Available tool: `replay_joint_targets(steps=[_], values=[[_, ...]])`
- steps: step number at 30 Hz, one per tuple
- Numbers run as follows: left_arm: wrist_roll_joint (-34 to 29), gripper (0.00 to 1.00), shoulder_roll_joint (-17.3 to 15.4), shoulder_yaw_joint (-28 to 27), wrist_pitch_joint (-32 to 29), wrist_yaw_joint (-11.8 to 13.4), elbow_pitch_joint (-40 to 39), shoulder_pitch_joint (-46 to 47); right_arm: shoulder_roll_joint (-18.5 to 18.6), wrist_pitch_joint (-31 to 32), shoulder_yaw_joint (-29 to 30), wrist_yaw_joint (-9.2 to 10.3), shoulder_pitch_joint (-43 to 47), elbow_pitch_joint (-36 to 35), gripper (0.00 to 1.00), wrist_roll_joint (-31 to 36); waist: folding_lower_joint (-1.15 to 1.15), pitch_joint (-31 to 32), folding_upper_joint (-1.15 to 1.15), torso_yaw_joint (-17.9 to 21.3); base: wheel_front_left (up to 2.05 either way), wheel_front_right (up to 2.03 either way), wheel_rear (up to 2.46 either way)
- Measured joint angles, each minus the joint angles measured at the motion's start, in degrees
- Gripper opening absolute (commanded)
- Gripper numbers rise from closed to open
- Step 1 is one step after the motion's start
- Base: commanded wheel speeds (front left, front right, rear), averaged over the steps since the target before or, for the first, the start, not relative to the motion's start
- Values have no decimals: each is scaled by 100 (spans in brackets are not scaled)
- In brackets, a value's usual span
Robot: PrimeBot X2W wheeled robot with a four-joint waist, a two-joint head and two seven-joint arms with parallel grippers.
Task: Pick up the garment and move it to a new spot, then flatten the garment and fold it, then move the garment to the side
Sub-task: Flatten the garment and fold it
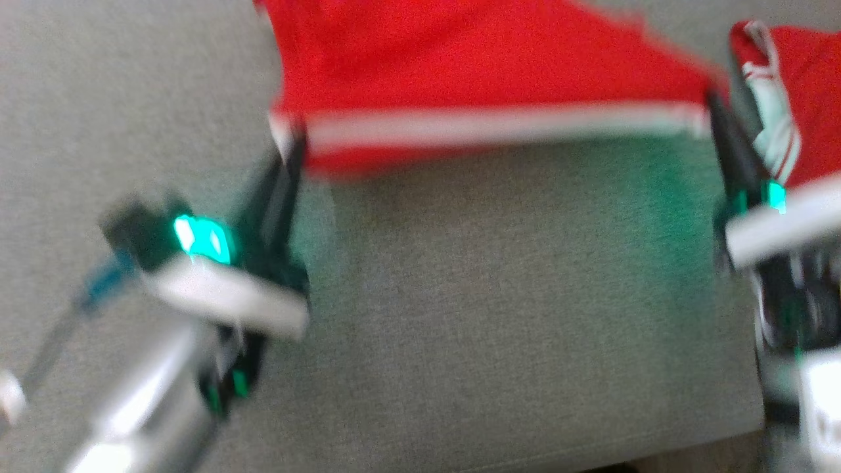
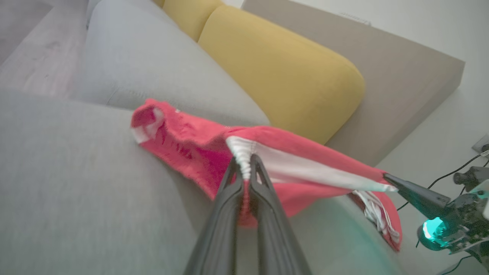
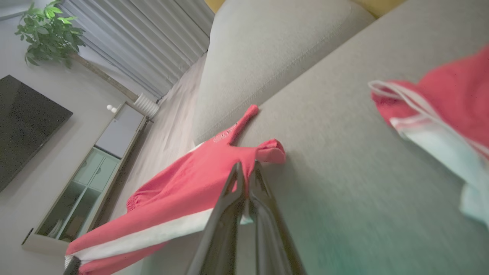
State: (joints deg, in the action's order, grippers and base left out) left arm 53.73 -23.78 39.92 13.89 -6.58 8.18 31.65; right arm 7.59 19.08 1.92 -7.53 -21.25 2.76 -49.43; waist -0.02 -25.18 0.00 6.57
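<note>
- the red garment (image 1: 473, 59) is stretched in the air between the two grippers, above the grey sofa seat (image 1: 493, 295).
- its white band (image 1: 499, 128) runs taut from one gripper to the other and forms the near edge in the head view.
- the left gripper (image 2: 246, 168) has its two dark fingers pressed together on the bunched end of the white band, and cloth shows between the tips.
- the right gripper (image 3: 246, 170) is likewise pinched closed on the other end of the band, with red fabric gathered just past its tips.
- the far part of the garment sags down to the cushion. in the left wrist view a cuff-like end (image 2: 147, 124) touches the seat.
- a separate red garment (image 1: 808, 72) with white cords (image 2: 376, 214) lies on the seat past the right gripper, on its outer side.
- a yellow back cushion (image 2: 282, 65) sits behind the seat, beyond the garment.
- green lights glow on both wrists and tint the upholstery beneath them.
- the right wrist view also takes in a potted plant (image 3: 49, 34), a dark screen (image 3: 23, 122), a low glass-fronted cabinet (image 3: 95, 168) and grey curtains (image 3: 153, 38).
- the head view is blurred, so fine detail of the fabric there cannot be made out.
</note>
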Motion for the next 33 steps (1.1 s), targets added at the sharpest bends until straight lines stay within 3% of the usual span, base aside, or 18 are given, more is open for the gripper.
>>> replay_joint_targets(steps=[8,12,15,19,23,33], values=[[-294,0,-5,79,40,512,-1159,-2196,-260,492,498,0,2622,-1472,0,138,-1,781,0,-40,0,0,0],[-450,0,-24,234,38,567,-1642,-3215,-434,720,623,0,3599,-1896,0,70,0,876,0,-82,0,0,0],[-499,0,-26,341,38,609,-1859,-3466,-500,725,779,0,3832,-2041,0,41,1,798,0,-161,0,0,0],[-612,0,-12,285,35,622,-2013,-3105,-504,854,788,0,3421,-2084,0,36,2,614,0,-272,0,0,0],[-632,0,130,242,-110,599,-2029,-2502,-469,1102,770,0,2282,-1963,0,110,3,354,0,-387,0,0,0],[-633,0,731,34,-375,570,-1818,-1039,-74,1973,914,0,-647,-768,0,502,4,-362,0,-896,0,0,0]])
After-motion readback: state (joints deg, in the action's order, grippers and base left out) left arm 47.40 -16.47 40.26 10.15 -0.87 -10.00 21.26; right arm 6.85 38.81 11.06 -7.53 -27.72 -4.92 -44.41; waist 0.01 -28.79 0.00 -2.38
